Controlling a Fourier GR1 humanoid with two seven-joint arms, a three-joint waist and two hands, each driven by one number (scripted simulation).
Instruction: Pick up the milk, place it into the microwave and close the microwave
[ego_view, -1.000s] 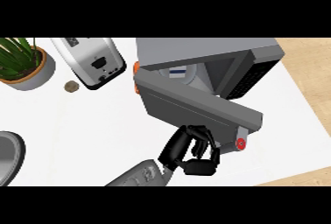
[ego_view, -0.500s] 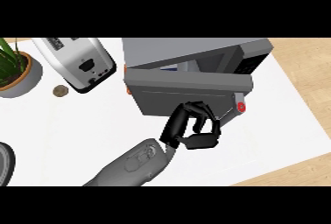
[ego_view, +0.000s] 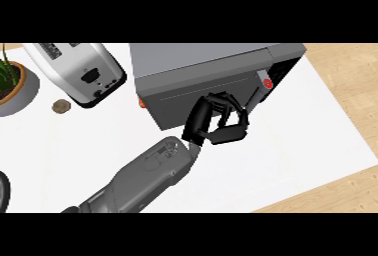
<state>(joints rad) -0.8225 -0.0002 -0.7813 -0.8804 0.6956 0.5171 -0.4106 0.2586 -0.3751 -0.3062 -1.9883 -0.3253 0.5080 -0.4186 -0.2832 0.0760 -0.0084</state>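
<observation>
Overall: a white counter (ego_view: 295, 150) carried a microwave (ego_view: 199, 60), a toaster (ego_view: 77, 70) and a potted plant (ego_view: 11, 87), seen steeply from above.
Microwave: it stood at the top middle of the view, grey on top, its dark front facing down the picture.
Door (ego_view: 173, 102): it lay flat, or nearly flat, against the microwave's front; whether it had latched could not be told.
Door handle: its red end cap sat at the front's right end.
Milk: it was out of sight; the door covered the microwave's inside, so its place could not be made out.
Left robot hand (ego_view: 210, 122): it rested against the door's lower right part, close to the handle, with its fingers (ego_view: 229, 102) curled together and nothing visible between them.
Forearm (ego_view: 140, 175): grey, it rose from the lower left edge slantwise toward the door.
Right robot hand: it did not show.
Toaster: silver and black, it stood just left of the microwave, apart from it.
Potted plant: it sat at the left edge, beyond the toaster.
Brown lump (ego_view: 60, 106): small and round, it lay on the counter between the plant and the toaster's near end.
</observation>
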